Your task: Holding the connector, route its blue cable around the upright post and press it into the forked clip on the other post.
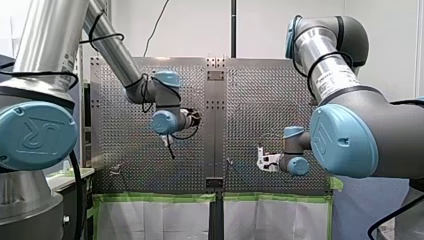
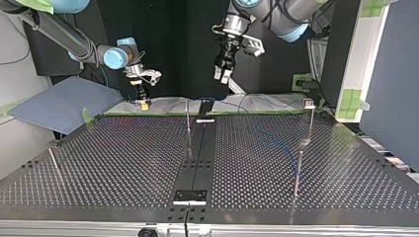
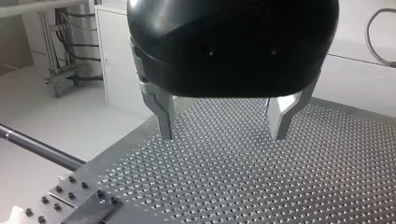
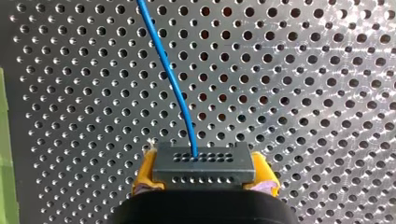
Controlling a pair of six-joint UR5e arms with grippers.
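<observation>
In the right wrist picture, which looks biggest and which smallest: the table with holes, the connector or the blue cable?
1. table: fills the view.
2. connector: wide block, close to camera.
3. blue cable: longer, but very thin.

A perforated metal surface [image 2: 123, 163] filled the top view, a dark strip [image 2: 199, 153] running twelve to six down its middle. A blue sheet [image 2: 59, 103] lay at ten o'clock; green tape [image 1: 155, 197] edged the surface.

In the top view you have wide bare table [image 2: 123, 163] between the thin post [image 2: 188, 118] at the middle of the far edge and the leaning rod [image 2: 54, 165] by the left edge. Toward the right edge, the taller post [image 2: 310, 121] and the nearer post [image 2: 297, 173] stand close together. The blue cable [image 4: 173, 79] runs across the holes.
</observation>
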